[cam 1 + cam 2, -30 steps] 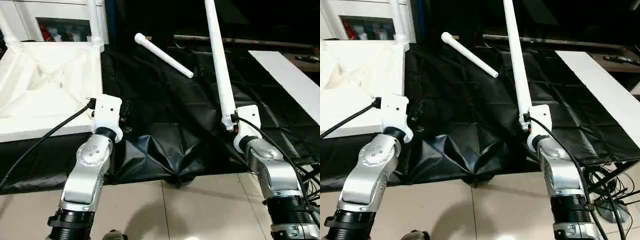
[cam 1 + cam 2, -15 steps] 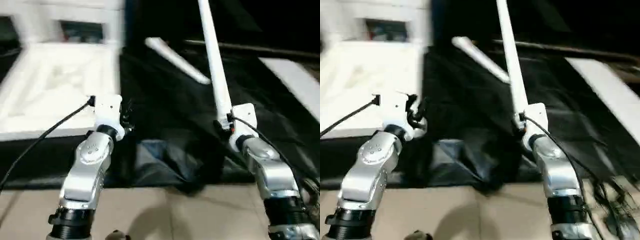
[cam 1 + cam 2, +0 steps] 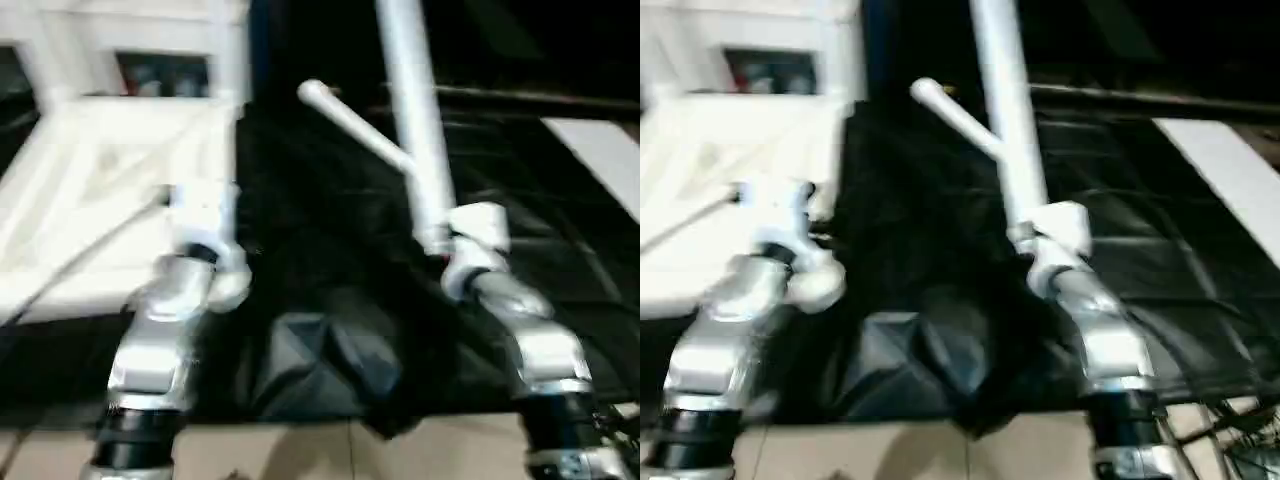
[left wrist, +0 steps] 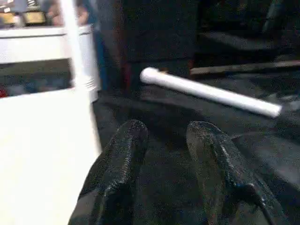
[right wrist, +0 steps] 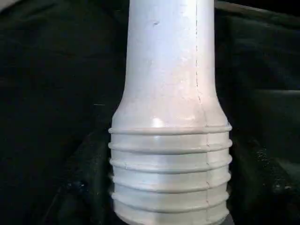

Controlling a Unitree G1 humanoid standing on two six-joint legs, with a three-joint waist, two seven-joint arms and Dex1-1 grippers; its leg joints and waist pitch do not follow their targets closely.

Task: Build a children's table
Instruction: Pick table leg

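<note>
One white ribbed-ended leg (image 5: 171, 93), upright.

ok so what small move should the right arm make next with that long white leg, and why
Probably swing the long white tapered plastic leg left toward the upturned white plastic tabletop. The right gripper holds it at its ribbed, threaded end, out over the black sheet, well away from the tabletop's sockets. The left gripper is open and empty beside the tabletop.

text: none readable | labels: none | views perhaps too blurred
</note>
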